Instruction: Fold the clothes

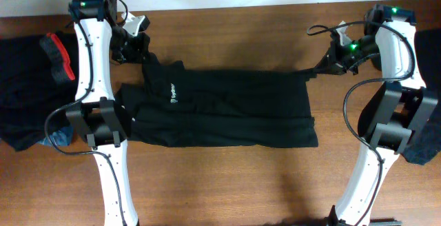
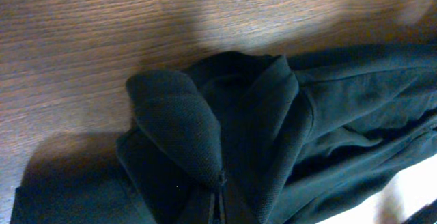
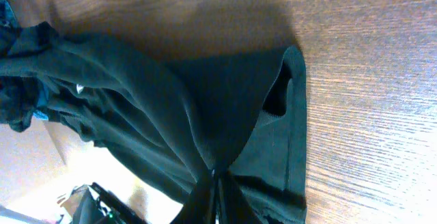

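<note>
The black T-shirt (image 1: 227, 109) lies stretched sideways across the middle of the wooden table (image 1: 241, 178), white logo (image 1: 172, 95) up. The left gripper (image 1: 143, 52) pinches its far left corner and the right gripper (image 1: 329, 65) its far right corner (both clamped on cloth). A heap of dark clothes (image 1: 21, 81) sits at the left edge

In the overhead view the table (image 1: 227, 178) is lit evenly and brightly from above; soft shadows are thrown toward its far edge, and folds in the black garment (image 1: 227, 109) are barely resolved. The wrist views are dimmer and blurred, with washed-out patches at the bottom.
</note>
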